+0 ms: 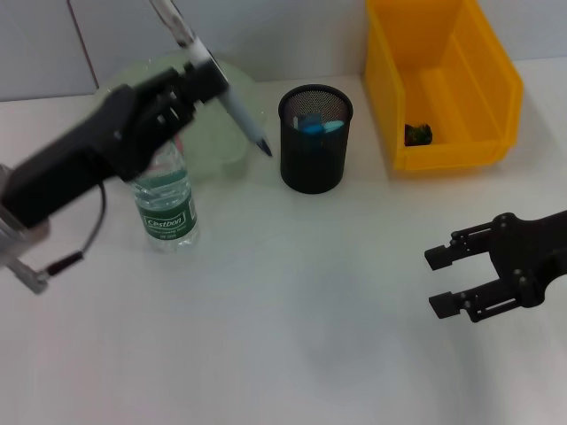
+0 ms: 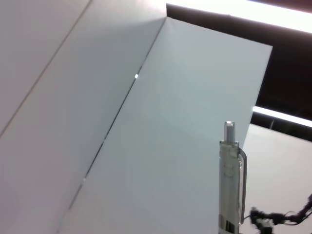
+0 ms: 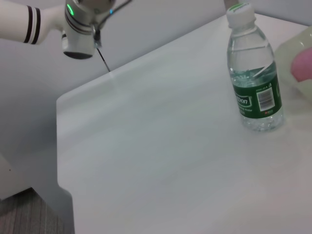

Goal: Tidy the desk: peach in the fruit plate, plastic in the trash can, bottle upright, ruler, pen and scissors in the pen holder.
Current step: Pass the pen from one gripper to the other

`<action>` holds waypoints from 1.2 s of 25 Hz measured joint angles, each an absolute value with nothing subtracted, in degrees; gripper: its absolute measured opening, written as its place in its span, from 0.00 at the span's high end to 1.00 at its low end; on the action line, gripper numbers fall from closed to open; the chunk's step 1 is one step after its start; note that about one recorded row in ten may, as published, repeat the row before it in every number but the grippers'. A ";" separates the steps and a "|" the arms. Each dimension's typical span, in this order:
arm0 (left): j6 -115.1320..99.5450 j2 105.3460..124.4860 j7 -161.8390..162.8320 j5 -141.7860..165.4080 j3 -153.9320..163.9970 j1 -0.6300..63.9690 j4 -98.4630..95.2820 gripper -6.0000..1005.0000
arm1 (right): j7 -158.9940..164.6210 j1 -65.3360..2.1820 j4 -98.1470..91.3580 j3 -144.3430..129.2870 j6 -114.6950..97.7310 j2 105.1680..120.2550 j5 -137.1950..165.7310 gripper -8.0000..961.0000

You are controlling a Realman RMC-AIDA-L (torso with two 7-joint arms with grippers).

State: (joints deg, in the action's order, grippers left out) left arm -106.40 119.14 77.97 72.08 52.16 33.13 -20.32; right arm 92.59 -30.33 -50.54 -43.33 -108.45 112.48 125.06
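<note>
Your left claw (image 1: 197, 78) is raised over the far left of the desk (image 1: 292, 301) and is clamped on the pen (image 1: 221, 88). The pen's long axis runs on a slant: its clip end points up and toward the far left, and its dark tip points down and to the right, toward the pen holder (image 1: 314, 139). The tip hangs just left of the holder's rim, not yet inside it. In the left wrist view you see only the pen's upper end (image 2: 230, 180), silver clip and push button, against pale wall panels.

The pen holder is a black mesh cup standing upright at the far centre, with something blue inside it. To its right sits the yellow bin (image 1: 443, 84), with a small dark item lying at its near end.

The bottle (image 1: 164, 208) stands upright at the left, partly behind your left arm. Its green label reads "Cestbon" in the head view, and the right wrist view shows its white cap, barcode and label (image 3: 253, 92). Just behind it is the pale green fruit plate (image 1: 217, 133); a pink shape shows inside it in the right wrist view.

Your right claw (image 1: 456, 282) hovers at the near right, jaws spread wide and holding nothing.

The desk is plain white with a grey wall behind.
</note>
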 joint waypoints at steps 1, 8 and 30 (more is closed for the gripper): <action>-105.93 119.15 75.37 70.60 53.83 33.21 -18.92 0.85 | 92.22 -30.21 -50.54 -43.33 -108.50 112.47 125.06 0.23; -98.59 119.18 61.71 63.06 65.83 33.77 -16.50 0.85 | 91.15 -29.59 -51.35 -42.27 -108.51 113.17 124.40 0.23; -64.15 119.18 48.02 26.99 108.54 27.75 -32.94 0.85 | 81.93 -26.36 -53.41 -31.56 -107.75 115.59 107.32 0.24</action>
